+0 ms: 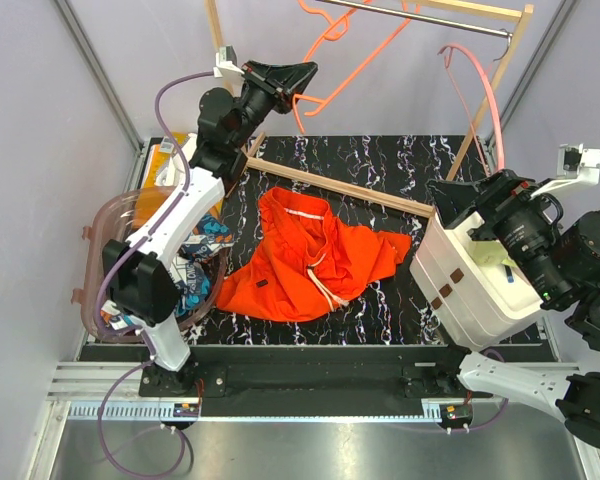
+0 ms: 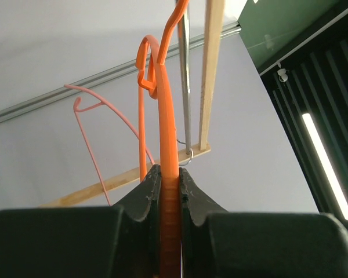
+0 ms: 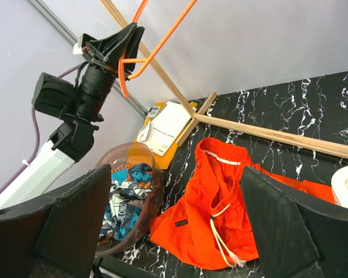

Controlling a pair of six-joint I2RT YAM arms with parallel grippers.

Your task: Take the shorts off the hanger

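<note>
Up by the rail (image 1: pixel 440 20), left tool (image 1: pixel 305 78) clamps orange hanger (image 2: pixel 165 116); right tool (image 3: pixel 175 174) gapes (shorts (image 1: pixel 310 260) on table (image 1: pixel 380 160))

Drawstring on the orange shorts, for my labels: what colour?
White drawstring, clearest in the right wrist view.

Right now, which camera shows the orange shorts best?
The top external view: the orange shorts lie whole on the black mat, drawstring showing. The right wrist view shows most of them, with its own finger crossing their right side. The left wrist view shows none of them.
</note>
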